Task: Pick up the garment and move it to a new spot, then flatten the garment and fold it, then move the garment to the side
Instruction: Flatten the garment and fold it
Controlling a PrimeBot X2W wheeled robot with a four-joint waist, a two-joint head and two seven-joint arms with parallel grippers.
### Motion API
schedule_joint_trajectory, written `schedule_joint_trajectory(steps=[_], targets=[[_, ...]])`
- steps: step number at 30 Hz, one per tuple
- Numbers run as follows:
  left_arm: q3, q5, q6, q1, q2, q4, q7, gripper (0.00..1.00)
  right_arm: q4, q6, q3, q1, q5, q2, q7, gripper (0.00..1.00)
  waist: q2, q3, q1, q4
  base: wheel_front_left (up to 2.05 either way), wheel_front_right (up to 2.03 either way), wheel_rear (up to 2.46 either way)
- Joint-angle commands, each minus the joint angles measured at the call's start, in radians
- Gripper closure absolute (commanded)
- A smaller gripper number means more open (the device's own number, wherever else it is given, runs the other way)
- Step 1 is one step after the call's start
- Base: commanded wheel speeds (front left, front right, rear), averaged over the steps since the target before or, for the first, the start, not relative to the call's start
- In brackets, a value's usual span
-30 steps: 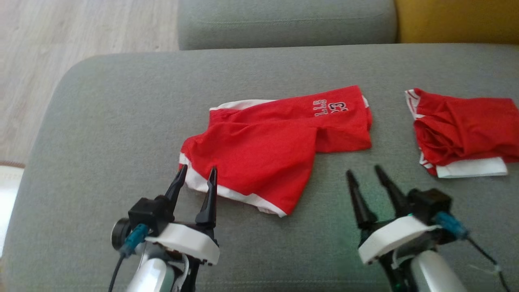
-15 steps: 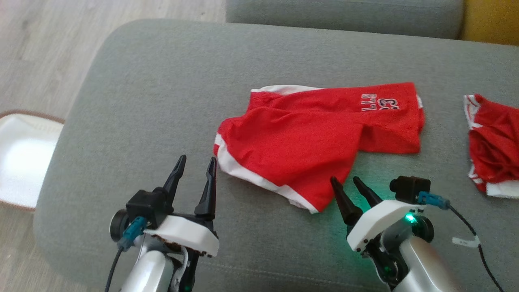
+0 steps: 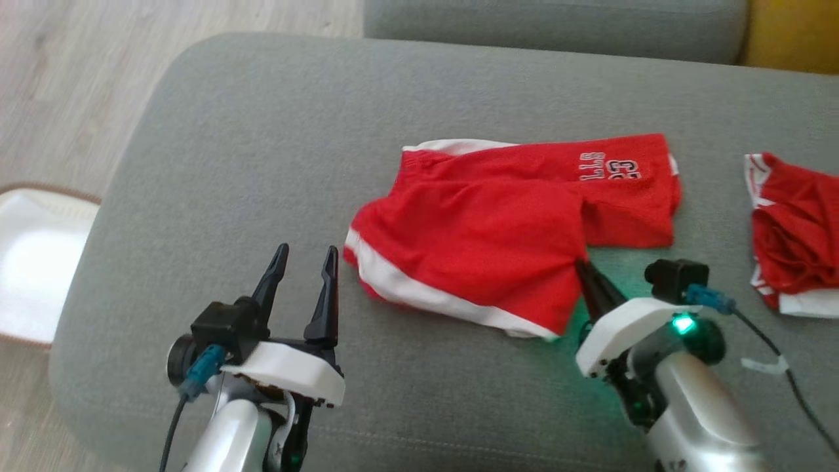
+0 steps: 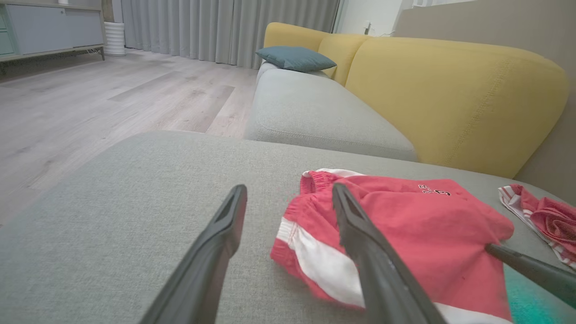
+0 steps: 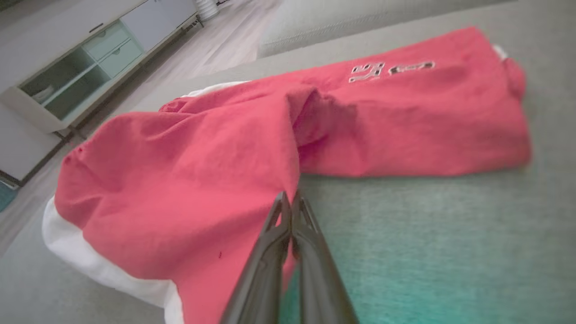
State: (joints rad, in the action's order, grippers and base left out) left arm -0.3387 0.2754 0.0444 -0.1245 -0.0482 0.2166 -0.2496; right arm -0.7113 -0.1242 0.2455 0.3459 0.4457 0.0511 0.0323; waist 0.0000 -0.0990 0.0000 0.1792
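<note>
Red shorts (image 3: 498, 229) with a white hem and a white number print lie spread on the grey sofa seat (image 3: 262, 131). My right gripper (image 3: 581, 263) is shut on the right edge of the near leg; in the right wrist view its tips (image 5: 289, 196) meet on the fabric edge of the shorts (image 5: 180, 171). My left gripper (image 3: 306, 251) stands open just left of the white hem, nothing between its fingers. In the left wrist view the left gripper (image 4: 289, 188) points past the hem corner of the shorts (image 4: 405, 216).
A second crumpled red garment (image 3: 793, 242) lies at the seat's right end. A white basket (image 3: 33, 262) sits on the wood floor left of the seat. Behind are a grey cushion (image 3: 557, 26) and a yellow sofa back (image 4: 450, 90).
The head camera swung left after the first frame. My right gripper shut and moved down onto the shorts' near-leg edge, pulling the hem corner right. My left gripper drifted slightly left.
</note>
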Motion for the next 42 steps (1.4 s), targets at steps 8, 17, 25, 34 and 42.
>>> schedule_joint_trajectory(steps=[8,17,25,34,42], targets=[[0.044,0.002,0.010,-0.010,-0.002,-0.047,-0.012,0.00,0.200,-0.007,-0.114,0.020,-0.214,0.148,-0.069,1.00,0.0000,0.042,0.0000,-0.079,0.00,0.00,0.00],[0.030,0.011,0.012,-0.022,-0.002,-0.058,-0.012,0.00,0.416,-0.007,-0.153,-0.009,-0.365,0.246,-0.305,1.00,0.0000,0.009,0.0000,-0.093,0.00,0.00,0.00],[0.022,0.014,0.006,-0.042,-0.002,-0.051,-0.012,0.00,0.324,-0.007,-0.143,-0.017,-0.478,0.217,-0.249,1.00,0.0000,-0.020,0.0000,-0.069,0.00,0.00,0.00],[0.031,-0.005,-0.002,-0.038,-0.002,-0.034,-0.012,0.00,0.121,-0.007,-0.247,-0.004,-0.587,0.058,-0.100,0.00,0.0000,-0.010,0.0000,-0.075,0.00,0.00,0.00],[0.058,-0.022,-0.011,-0.024,-0.002,-0.043,-0.012,0.00,0.150,-0.007,-0.331,-0.015,-0.570,0.003,0.036,0.00,0.0000,0.031,0.0000,-0.129,0.00,0.00,0.00]])
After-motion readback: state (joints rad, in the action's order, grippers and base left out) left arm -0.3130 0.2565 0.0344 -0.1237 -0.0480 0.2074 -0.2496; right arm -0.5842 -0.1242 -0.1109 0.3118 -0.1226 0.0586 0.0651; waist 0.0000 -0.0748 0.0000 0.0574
